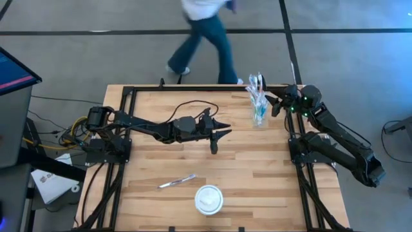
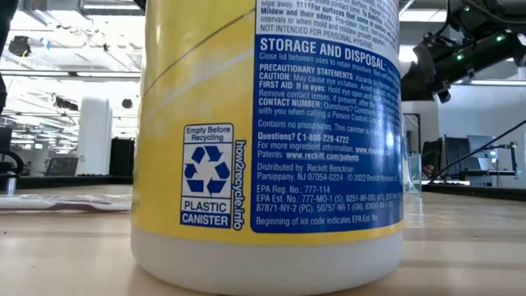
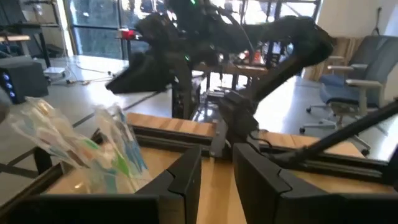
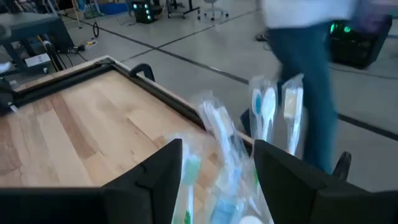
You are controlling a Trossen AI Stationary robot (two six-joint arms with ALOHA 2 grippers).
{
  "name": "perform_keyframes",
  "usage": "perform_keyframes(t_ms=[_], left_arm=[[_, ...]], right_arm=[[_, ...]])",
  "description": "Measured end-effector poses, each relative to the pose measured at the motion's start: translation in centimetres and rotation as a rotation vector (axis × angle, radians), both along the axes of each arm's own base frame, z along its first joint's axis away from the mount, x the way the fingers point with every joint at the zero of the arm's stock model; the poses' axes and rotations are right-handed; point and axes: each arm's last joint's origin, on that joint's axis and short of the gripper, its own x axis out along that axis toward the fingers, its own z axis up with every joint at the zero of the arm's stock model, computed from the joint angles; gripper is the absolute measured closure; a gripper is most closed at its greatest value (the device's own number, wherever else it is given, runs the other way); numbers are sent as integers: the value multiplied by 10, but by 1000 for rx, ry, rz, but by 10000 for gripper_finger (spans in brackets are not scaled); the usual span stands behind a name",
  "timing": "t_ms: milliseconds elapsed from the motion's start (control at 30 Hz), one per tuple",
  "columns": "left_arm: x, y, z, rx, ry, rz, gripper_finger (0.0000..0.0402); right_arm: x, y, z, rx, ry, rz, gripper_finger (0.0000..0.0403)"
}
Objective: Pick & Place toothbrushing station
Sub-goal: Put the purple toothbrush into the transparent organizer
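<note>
While the canister (image 2: 267, 140) fills the low view, its label reads "STORAGE AND DISPOSAL", "PRECAUTIONARY STATEMENTS", "Empty Before Recycling", "PLASTIC CANISTER", "how2recycle.info" and "Distributed by: Reckitt Benckiser, Parsippany, NJ". Yellow body, blue panel, white base, standing on the wooden surface (image 1: 161, 161).

Tumbler (image 1: 259, 109) with wrapped toothbrushes (image 4: 264, 112) stands near the surface's far right corner. Right claw (image 1: 275, 106) just beside the tumbler, fingers spread apart, holding nothing; toothbrushes show between its fingers in the wrist view. Left claw (image 1: 222, 129) hovers left of the tumbler, toward the middle of the surface, fingers parted, nothing gripped. A loose toothbrush (image 1: 177, 182) lies well away from the tumbler, toward the near edge; beside it a white disc (image 1: 209, 198).

Surface: pale wood planks, black frame. Grey floor beyond with dark lines; a person (image 1: 203, 38) in jeans walks past the far edge. Office chair (image 3: 354, 93) visible in the room.
</note>
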Motion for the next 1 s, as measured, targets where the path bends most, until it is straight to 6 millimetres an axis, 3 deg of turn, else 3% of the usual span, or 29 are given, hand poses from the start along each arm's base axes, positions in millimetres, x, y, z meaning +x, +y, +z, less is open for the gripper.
perform_keyframes(t_ms=[167, 533, 1000], left_arm=[[-6, -14, 0, 4, 86, -38, 315], [-50, -50, 17, -68, 364, -116, 315], [-85, -83, -4, -255, 692, -63, 315]], right_arm=[[2, 4, 6, 20, 12, 33, 216], [18, 18, 10, 27, -14, 176, 230], [39, 49, 31, -25, -64, 442, 240]])
